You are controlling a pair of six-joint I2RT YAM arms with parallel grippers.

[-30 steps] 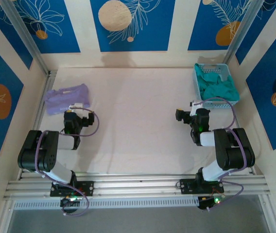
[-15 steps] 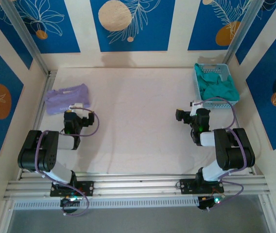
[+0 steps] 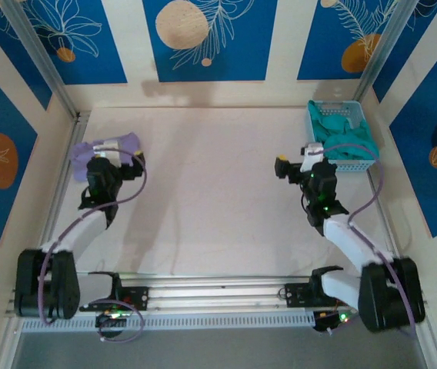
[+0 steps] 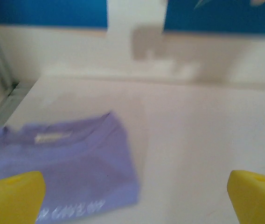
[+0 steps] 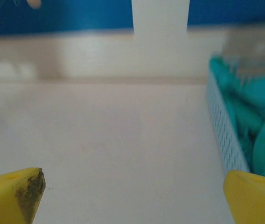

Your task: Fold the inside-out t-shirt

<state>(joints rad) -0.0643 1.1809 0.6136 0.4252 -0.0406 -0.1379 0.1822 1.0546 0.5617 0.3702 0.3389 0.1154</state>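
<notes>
- Left gripper [image 4: 135, 196] — jaws spread wide, empty; it hangs high over the lavender garment [image 4: 76, 172], which is not the work item
- Right gripper [image 5: 132, 196]: jaws equally wide, nothing held; it faces bare table [image 5: 100, 140] just left of the basket [image 5: 223, 130], probably lining up a reach inside
- Inside-out t-shirt [image 3: 345, 138] — teal, bunched in the basket at the far right; not yet out, so folding has not begun

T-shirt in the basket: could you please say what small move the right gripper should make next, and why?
Probably ease the right gripper forward and right, over the basket wall: its jaws stand open and empty, and the t-shirt lies bunched inside.
</notes>
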